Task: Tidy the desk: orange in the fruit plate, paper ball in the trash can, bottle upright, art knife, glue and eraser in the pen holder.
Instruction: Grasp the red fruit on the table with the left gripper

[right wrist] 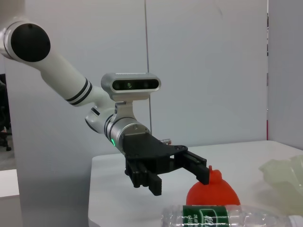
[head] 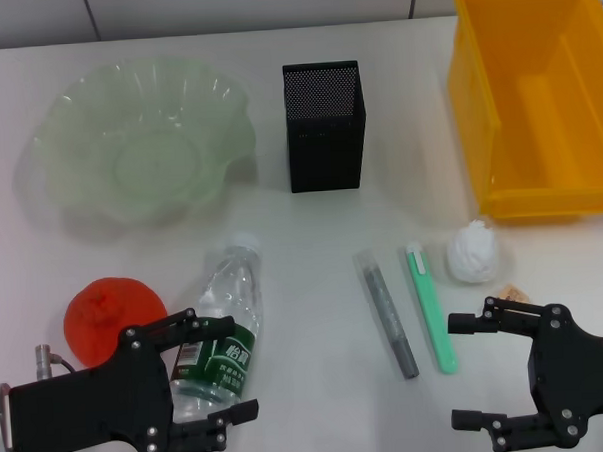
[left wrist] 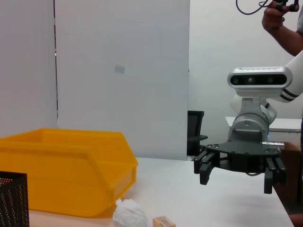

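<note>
Fingers spread on both sides, holding nothing, so I've basically done zero so far.
Using pen holder (head: 323, 126) as landmark: left gripper (head: 210, 366) hovers over the lying bottle (head: 222, 333) nearer me, orange (head: 111, 316) beside it; right gripper (head: 477, 368) near paper ball (head: 474, 251) and eraser (head: 511, 294); fruit plate (head: 76, 116) and trash can (head: 477, 128) sit either side, both unfilled.

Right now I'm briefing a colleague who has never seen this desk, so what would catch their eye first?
The big yellow trash can at the far right corner, and the ruffled pale-green fruit plate at the far left, with the black pen holder between them. Nearer, the red-orange orange sits beside the bottle lying on its side, by the open left gripper. The open right gripper hangs near the white paper ball.
</note>
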Robot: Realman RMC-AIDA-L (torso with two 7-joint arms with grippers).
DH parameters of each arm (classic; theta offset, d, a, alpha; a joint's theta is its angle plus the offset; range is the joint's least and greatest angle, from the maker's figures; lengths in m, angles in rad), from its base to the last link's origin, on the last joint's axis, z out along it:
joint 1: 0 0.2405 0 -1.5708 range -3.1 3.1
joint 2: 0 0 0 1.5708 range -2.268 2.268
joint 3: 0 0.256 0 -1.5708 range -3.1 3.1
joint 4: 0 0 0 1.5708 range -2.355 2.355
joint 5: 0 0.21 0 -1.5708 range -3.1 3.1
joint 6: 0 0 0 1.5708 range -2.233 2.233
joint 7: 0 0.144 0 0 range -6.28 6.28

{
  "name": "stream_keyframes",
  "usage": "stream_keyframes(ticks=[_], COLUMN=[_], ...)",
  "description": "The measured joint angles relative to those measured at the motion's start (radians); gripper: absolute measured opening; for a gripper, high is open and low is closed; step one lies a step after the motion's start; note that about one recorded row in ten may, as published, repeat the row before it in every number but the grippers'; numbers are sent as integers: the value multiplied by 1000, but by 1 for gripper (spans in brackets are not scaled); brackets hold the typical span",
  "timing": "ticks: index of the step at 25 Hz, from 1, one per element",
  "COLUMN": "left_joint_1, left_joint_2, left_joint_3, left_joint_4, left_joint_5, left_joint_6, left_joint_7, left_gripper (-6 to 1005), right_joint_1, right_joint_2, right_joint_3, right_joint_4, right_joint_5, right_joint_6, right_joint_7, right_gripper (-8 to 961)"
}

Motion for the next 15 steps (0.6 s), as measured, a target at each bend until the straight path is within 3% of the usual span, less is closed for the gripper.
stream_keyframes(ticks=[10,13,14,15], left_joint_1=[1,14,14,24], left_joint_2=[0,-4,-4,-3], left_joint_3=[-16,-182,-182,-328], left_joint_4=[2,-27,-27,-67], left_joint_5=[-6,-7,-7,-8], left_joint_6=[7,3,3,-3], left_joint_7=[4,57,57,68], left_gripper=[739,726,722,717], right_joint_1=[0,-2,-4,-5], right_joint_2=[2,2,1,1], right_joint_3=[0,6,8,9], right_joint_4=[2,2,1,2], right_joint_5=[0,3,4,5], right_joint_6=[0,0,0,0], right_joint_7=[0,-2,-3,-4], right_gripper=[833,832,832,832])
